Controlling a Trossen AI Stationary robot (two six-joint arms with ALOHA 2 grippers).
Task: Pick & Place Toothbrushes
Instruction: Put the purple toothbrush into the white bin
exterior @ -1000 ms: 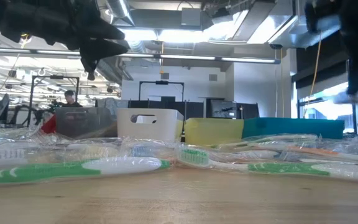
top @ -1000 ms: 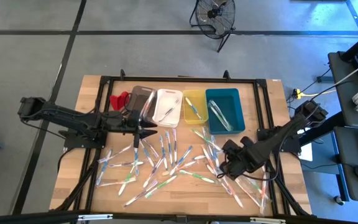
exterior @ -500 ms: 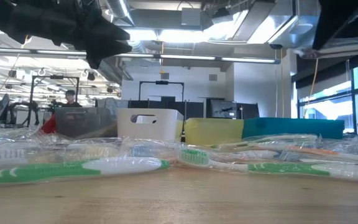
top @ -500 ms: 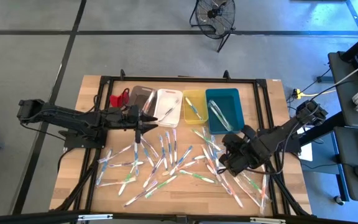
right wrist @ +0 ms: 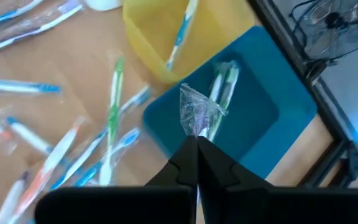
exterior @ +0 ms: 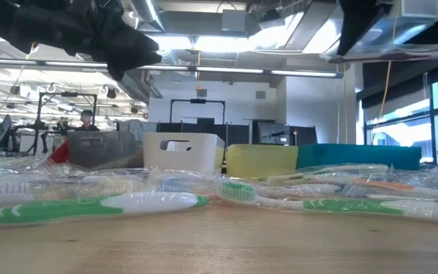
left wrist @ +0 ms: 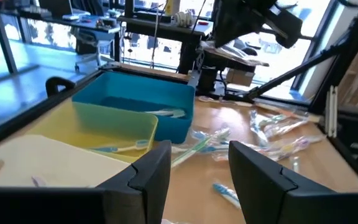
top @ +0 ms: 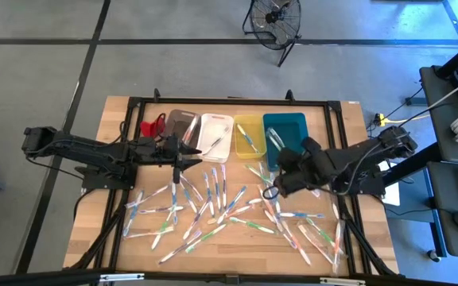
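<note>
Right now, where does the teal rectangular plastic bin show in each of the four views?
High view: teal rectangular plastic bin, rightmost of the bin row, beside the right pincer.
Low view: far right of the bin row.
Left wrist view: centre-left, beyond the yellow rectangular bin.
Right wrist view: centre-right, behind the held wrapper.
Shared landmark: the yellow bin touching it.

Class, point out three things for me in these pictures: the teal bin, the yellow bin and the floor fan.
Teal bin [top: 286,140]: high view, on its bare floor.
Yellow bin [top: 250,137]: high view, on its floor beside the toothbrush inside.
Fan [top: 275,16]: high view, on its round wire cage.
</note>
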